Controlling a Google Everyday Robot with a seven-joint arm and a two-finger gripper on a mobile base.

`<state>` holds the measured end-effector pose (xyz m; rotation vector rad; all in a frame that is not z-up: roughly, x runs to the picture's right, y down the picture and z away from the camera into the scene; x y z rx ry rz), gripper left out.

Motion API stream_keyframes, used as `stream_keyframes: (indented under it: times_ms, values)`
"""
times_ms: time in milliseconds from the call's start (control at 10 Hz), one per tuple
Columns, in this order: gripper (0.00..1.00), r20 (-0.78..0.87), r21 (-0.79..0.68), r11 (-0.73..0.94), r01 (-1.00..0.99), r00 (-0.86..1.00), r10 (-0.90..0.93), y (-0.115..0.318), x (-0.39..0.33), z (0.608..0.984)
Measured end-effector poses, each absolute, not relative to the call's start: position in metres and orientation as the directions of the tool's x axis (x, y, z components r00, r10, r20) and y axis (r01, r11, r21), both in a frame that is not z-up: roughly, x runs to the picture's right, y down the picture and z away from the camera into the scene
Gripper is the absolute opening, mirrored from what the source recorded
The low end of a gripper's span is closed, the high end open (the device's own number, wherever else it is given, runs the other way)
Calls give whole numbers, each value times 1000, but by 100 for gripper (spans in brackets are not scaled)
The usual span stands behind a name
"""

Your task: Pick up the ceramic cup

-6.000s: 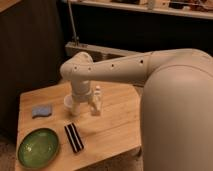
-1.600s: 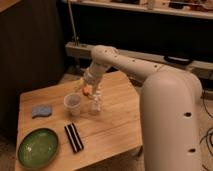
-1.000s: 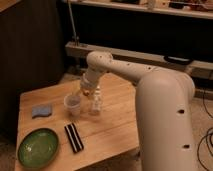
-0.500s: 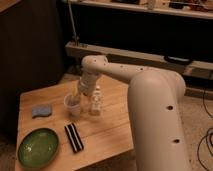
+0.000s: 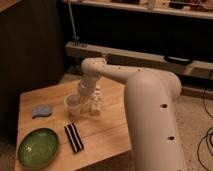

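Gripper (image 5: 83, 96) down low over wooden table (image 5: 107, 125), near its back-middle, hanging from white arm (image 5: 125, 75) that curves in from cam-right. Open or closed: can't tell, tip merges w/ wrist and cup rim.

Ceramic cup (image 5: 73, 104) just cam-left of gripper and slightly below it, upright on table, rim up, pale and semi-see-through looking. Right side of rim right at gripper tip; touching or a hair apart, can't tell. Base looks planted on the wood, not lifted.

White bottle (image 5: 96, 102) just cam-right of gripper, upright, small cap on top, approx same depth as cup. So gripper between cup and bottle, closer to cup.

Blue sponge (image 5: 41, 110) further cam-left of gripper, beyond cup, flat near table's left edge, well apart from cup.

Black striped bar (image 5: 74, 137) toward cam from gripper, in front of cup, flat, long axis running roughly front-to-back, slightly angled. Apart from cup.

Green bowl (image 5: 38, 146) front-left of gripper, at table's near-left corner, much bigger than cup, upright, just beside bar's left side w/ small gap.

Arm's big white body fills cam-right half, covering table's right part. Behind gripper: dark wall, grey rail (image 5: 150, 55) running across, shelf above. Speckled floor (image 5: 197, 115) cam-right, w/ black cables (image 5: 206, 142) at far edge.
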<state>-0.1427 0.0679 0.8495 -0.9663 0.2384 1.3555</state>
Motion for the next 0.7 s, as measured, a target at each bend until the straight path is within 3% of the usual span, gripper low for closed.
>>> stream_keyframes:
  times_ms: [400, 700]
  values:
    - [16, -623, -484, -97, -870, 264, 736, 47, -141, 822]
    - [16, -578, -557, -85, -826, 312, 754, 12, -144, 770]
